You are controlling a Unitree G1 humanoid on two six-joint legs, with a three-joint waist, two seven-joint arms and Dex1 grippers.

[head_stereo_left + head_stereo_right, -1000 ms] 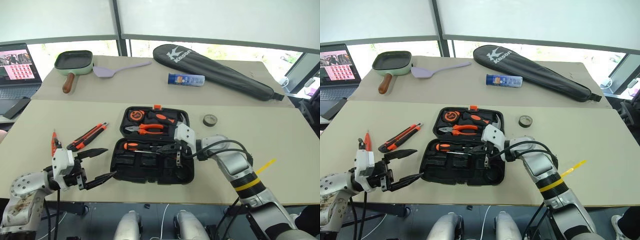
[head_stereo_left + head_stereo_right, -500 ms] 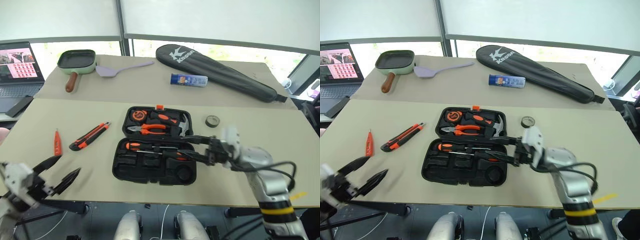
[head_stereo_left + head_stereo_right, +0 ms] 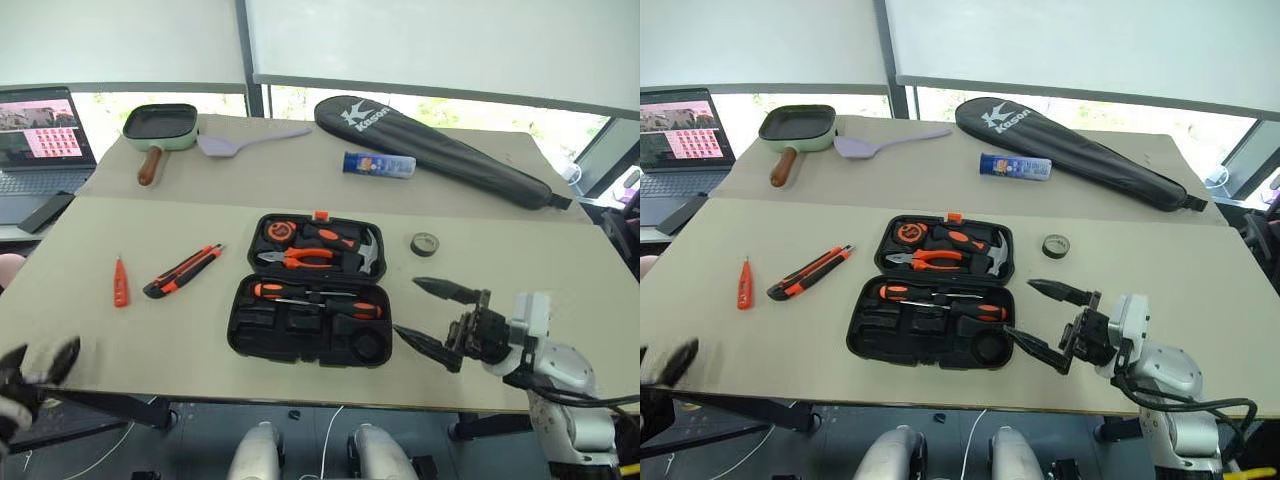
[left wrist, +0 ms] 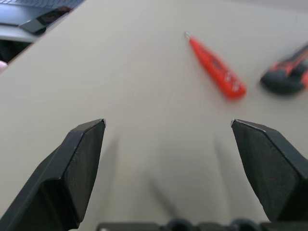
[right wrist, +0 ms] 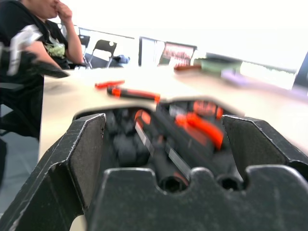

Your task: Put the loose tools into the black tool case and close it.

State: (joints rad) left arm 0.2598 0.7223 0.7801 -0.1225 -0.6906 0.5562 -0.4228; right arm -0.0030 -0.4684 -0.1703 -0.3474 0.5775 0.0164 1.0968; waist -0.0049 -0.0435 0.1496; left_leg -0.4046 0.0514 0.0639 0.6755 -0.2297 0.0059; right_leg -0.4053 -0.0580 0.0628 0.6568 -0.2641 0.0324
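At frame centre the moulded, round-cornered black tool case (image 3: 308,288) lay open; both the left gripper (image 4: 168,159) and right gripper (image 3: 432,315) stood spread, holding nothing.

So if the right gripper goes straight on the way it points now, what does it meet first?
Most likely the black tool case. The right gripper, open and empty, points toward its open near half, where the screwdrivers lie. Its height above the table is unclear.

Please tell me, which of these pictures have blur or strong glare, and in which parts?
Right wrist view: the background is washed out by glare and the case is soft. Left wrist view: the pen and knife look slightly blurred. Left eye view: the left tool is smeared, while the right tool is sharp.
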